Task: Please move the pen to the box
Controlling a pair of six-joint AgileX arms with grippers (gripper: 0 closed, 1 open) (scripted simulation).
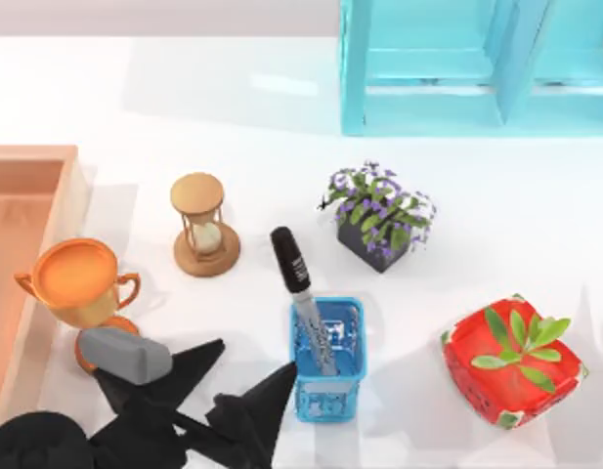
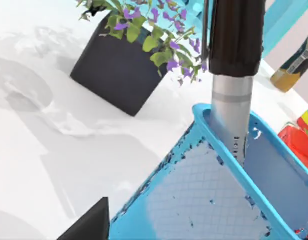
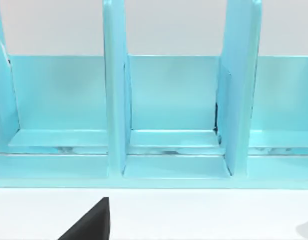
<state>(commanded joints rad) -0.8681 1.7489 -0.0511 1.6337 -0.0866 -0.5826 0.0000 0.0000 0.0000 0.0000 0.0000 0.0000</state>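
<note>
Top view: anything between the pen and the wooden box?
Yes. In the top view, the hourglass and the trophy stand between the pen, upright in the blue holder, and the box.

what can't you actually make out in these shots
- Pen: lower barrel hidden inside the blue mesh holder, top view.
- Wooden box: most of it cut off by the top view's left edge.
- Left gripper: open beside the holder, arm cut off at the bottom edge.
- Yellow bottle: cut off, left wrist view.

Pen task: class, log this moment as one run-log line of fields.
pen: standing in blue mesh holder | box: top view's left edge, no pen inside | left gripper: open, beside holder | right arm: parked
</note>
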